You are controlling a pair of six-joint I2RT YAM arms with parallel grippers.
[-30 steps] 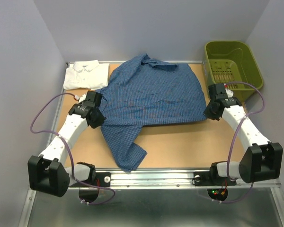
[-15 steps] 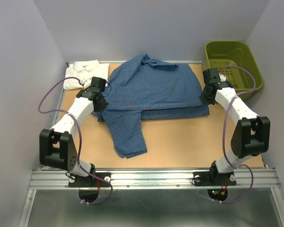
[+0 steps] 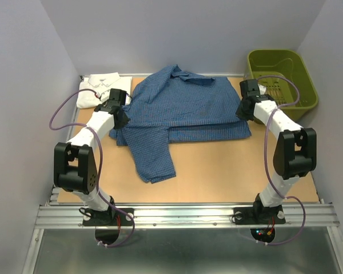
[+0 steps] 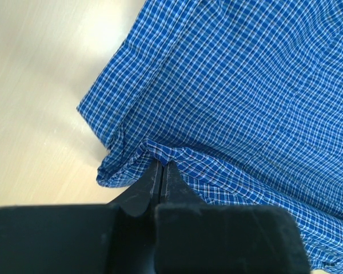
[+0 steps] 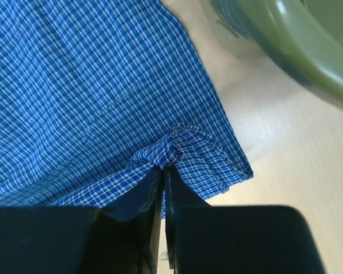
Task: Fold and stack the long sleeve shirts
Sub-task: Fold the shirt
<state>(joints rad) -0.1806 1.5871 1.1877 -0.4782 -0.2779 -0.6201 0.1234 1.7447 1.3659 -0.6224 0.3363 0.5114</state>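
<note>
The dark blue checked shirt (image 3: 183, 105) lies spread in the middle of the table, its lower hem folded back over the body and one sleeve (image 3: 154, 157) trailing toward the near edge. My left gripper (image 3: 121, 120) is shut on a pucker of the blue shirt (image 4: 246, 85) at its left edge, fingertips together (image 4: 162, 164). My right gripper (image 3: 242, 114) pinches a bunch of the same cloth (image 5: 74, 85) at the right edge, with only a thin slit between its fingers (image 5: 163, 166). The white shirt (image 3: 100, 88) lies folded at the back left corner.
An olive-green plastic basket (image 3: 280, 74) stands at the back right, just beyond the right gripper; its rim (image 5: 286, 45) shows in the right wrist view. Grey walls enclose the table on the left, back and right. Bare tabletop (image 3: 234, 171) lies toward the near edge.
Both arms have stretched toward the back, carrying the blue shirt's lower hem up over its body. The hanging sleeve has slid back with it.
</note>
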